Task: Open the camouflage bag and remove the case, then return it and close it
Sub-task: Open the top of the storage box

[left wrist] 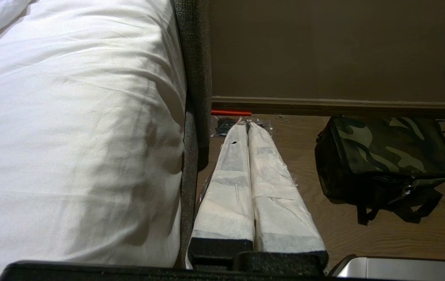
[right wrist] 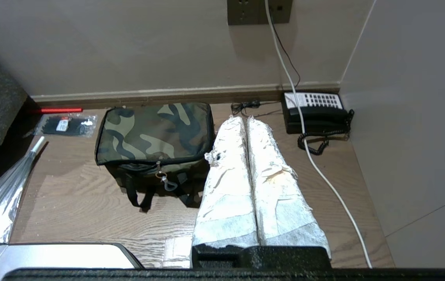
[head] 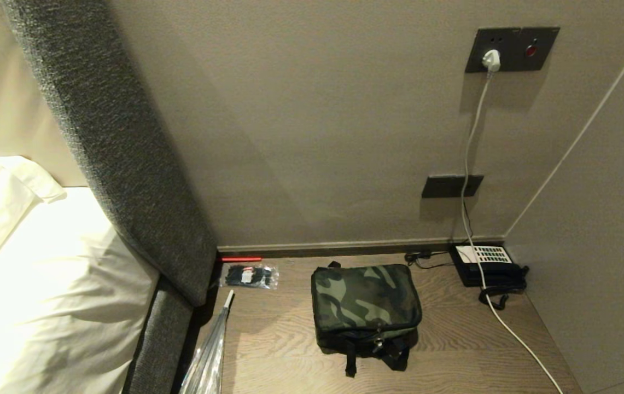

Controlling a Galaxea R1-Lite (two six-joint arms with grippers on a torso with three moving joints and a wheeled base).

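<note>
The camouflage bag [head: 365, 306] stands zipped shut on the wooden top, its black straps hanging toward me and its zipper pull [right wrist: 161, 174] on the front face. The case is hidden. Neither arm shows in the head view. In the left wrist view my left gripper [left wrist: 247, 124] hovers shut and empty to the left of the bag [left wrist: 386, 152], well apart from it. The right wrist view has my right gripper [right wrist: 245, 118] shut and empty too, just right of the bag [right wrist: 154, 132] and above the wood.
A black telephone [head: 487, 265] with a coiled cord sits at the back right under a white cable [head: 473, 164]. At the back left lie a clear packet [head: 249, 275] and a red stick [head: 240, 259]. A clear plastic umbrella [head: 210, 355], a grey padded panel [head: 126, 153] and the bed [head: 44, 284] are on the left.
</note>
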